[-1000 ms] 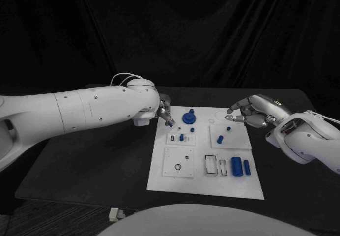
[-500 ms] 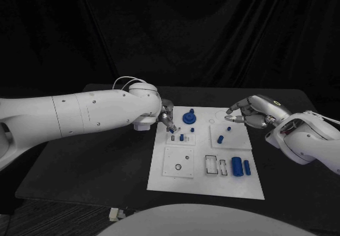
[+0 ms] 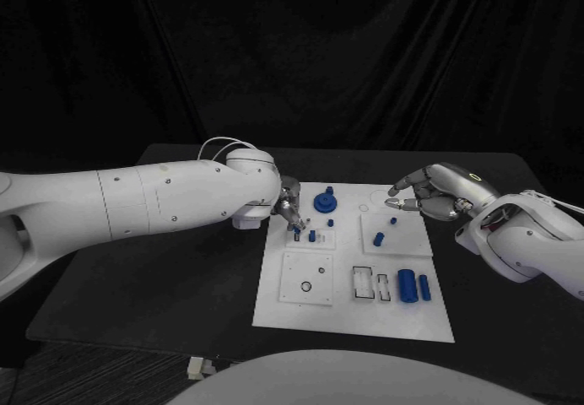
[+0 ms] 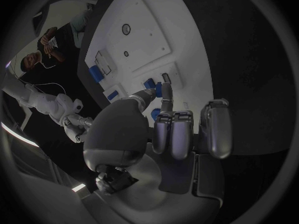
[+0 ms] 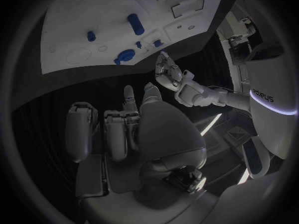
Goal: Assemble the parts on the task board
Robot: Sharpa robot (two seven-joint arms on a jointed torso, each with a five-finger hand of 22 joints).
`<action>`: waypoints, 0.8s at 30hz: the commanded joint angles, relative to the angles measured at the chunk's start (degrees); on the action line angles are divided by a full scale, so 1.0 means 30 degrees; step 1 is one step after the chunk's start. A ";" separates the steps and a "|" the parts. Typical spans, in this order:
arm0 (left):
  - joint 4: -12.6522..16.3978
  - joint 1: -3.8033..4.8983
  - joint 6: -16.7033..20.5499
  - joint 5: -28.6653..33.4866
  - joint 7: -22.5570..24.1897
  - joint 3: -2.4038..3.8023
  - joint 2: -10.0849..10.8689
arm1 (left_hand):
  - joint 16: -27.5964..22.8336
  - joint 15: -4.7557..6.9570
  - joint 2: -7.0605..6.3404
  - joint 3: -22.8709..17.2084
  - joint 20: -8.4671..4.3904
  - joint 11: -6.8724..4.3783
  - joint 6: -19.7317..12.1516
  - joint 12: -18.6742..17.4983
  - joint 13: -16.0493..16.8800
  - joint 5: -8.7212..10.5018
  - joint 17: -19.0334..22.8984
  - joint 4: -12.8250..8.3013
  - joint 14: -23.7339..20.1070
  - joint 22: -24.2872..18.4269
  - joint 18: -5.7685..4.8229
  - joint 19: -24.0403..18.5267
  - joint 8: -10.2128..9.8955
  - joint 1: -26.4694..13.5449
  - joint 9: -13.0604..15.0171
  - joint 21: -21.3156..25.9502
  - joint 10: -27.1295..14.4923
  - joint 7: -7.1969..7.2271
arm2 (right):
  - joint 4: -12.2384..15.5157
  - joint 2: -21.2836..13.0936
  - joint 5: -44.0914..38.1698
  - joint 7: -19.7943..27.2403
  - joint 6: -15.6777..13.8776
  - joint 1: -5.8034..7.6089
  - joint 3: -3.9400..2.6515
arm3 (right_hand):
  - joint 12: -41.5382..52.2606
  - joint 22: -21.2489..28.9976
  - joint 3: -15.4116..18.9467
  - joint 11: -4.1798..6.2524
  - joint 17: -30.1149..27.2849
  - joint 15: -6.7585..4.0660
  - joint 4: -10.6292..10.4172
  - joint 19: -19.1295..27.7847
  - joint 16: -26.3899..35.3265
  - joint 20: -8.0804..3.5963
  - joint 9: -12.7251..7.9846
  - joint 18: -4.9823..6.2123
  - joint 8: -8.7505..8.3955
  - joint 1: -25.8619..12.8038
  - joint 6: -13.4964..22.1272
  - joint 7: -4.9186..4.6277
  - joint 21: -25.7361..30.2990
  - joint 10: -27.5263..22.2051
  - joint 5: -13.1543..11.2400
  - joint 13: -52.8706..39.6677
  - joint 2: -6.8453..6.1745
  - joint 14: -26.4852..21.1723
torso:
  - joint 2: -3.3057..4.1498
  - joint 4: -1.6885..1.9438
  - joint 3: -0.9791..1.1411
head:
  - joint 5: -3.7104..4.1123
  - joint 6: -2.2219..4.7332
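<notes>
Left hand [image 3: 289, 207] w/ small blue part [image 4: 159, 89] moved across task board [image 3: 353, 325].

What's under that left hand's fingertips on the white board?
The left hand pinches a small blue part above a small plate with slots on the task board. Its fingers cover the plate's far left corner.

The left robot hand [image 3: 289, 208] now sits further in over the task board [image 3: 353, 321] than a second ago, its white arm [image 3: 159, 198] reaching further across the surface. Its fingertips, which earlier hovered beside the large round blue part [image 3: 325, 202], are now at the small slotted block [image 3: 310, 237], pinching a small blue part [image 4: 159, 89] just over it.
</notes>
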State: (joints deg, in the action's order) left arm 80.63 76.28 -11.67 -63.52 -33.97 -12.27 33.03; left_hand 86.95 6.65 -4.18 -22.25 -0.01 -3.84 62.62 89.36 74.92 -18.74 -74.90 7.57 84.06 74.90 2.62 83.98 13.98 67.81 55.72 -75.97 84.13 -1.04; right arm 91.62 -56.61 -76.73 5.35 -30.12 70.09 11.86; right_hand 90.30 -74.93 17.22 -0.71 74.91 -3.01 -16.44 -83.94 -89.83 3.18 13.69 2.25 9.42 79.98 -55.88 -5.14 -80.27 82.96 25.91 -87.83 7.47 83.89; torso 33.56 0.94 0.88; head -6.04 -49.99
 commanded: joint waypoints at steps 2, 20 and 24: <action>-0.0041 -0.0097 -0.0106 -0.0104 0.0018 0.0015 -0.0088 | -0.0122 -0.0094 0.0159 -0.3108 0.0046 0.0126 -0.0154 -0.0134 0.4794 -0.0060 -0.3924 -0.3000 0.1682 0.3746 0.0089 0.0382 0.0100 -0.0029 0.0063 0.0178 0.1834 -0.0004 | 0.0031 -0.0017 -0.0112 -0.0283 0.0074 -0.0044 -0.0012 | -0.0101 -0.3904 0.0040 0.0187 0.5031 -0.0069 0.0063 -0.0208 -0.0058 0.0005 -0.0012 0.0093 -0.0070 0.0203 -0.0093 -0.0001 0.0119 0.2347 0.0051 -0.0723 -0.0022 0.2038 | -0.0002 -0.0003 -0.0005 | -0.0044 -0.0002; -0.0461 -0.0528 -0.0235 -0.0521 -0.0007 0.0014 -0.0334 | -0.0393 -0.0132 0.0346 -0.3115 0.0079 0.0163 -0.0405 -0.0414 0.4609 0.0453 -0.3674 -0.3085 0.1600 0.3695 0.0123 0.0295 0.0245 -0.0311 0.0365 0.0400 0.1731 -0.0035 | 0.0019 -0.0002 -0.0112 -0.0284 0.0113 -0.0049 -0.0012 | -0.0101 -0.3899 0.0040 0.0186 0.5031 -0.0068 0.0063 -0.0200 -0.0058 0.0006 -0.0012 0.0097 -0.0070 0.0226 -0.0098 -0.0002 0.0135 0.2347 0.0066 -0.0723 -0.0022 0.2038 | -0.0010 0.0001 -0.0005 | -0.0059 -0.0002; -0.0522 -0.0558 -0.0224 -0.0542 -0.0006 0.0014 -0.0337 | -0.0424 -0.0136 0.0388 -0.3083 0.0085 0.0164 -0.0422 -0.0458 0.4580 0.0566 -0.3646 -0.3061 0.1591 0.3689 0.0128 0.0284 0.0279 -0.0398 0.0417 0.0431 0.1714 -0.0028 | 0.0010 0.0004 -0.0112 -0.0283 0.0128 -0.0049 -0.0011 | -0.0101 -0.3899 0.0040 0.0186 0.5031 -0.0068 0.0063 -0.0200 -0.0058 0.0006 -0.0012 0.0097 -0.0070 0.0226 -0.0098 -0.0002 0.0135 0.2347 0.0066 -0.0723 -0.0022 0.2038 | -0.0002 -0.0002 -0.0008 | -0.0078 -0.0002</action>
State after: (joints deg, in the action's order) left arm 79.06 74.71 -11.94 -64.80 -34.19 -12.28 32.14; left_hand 86.02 6.65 -3.60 -24.53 0.00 -3.64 61.60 88.24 74.92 -17.24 -74.93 5.29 84.06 74.90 2.62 83.98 14.43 66.57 56.92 -75.08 83.96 -1.25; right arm 91.58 -56.57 -76.74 5.29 -29.96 70.07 11.86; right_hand 90.21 -74.92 17.22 -0.84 74.91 -3.00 -16.44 -83.94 -89.83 3.18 13.69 2.25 9.42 79.97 -55.88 -5.15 -80.06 83.08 25.91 -88.15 7.46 83.89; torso 33.54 0.93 0.86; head -6.22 -49.99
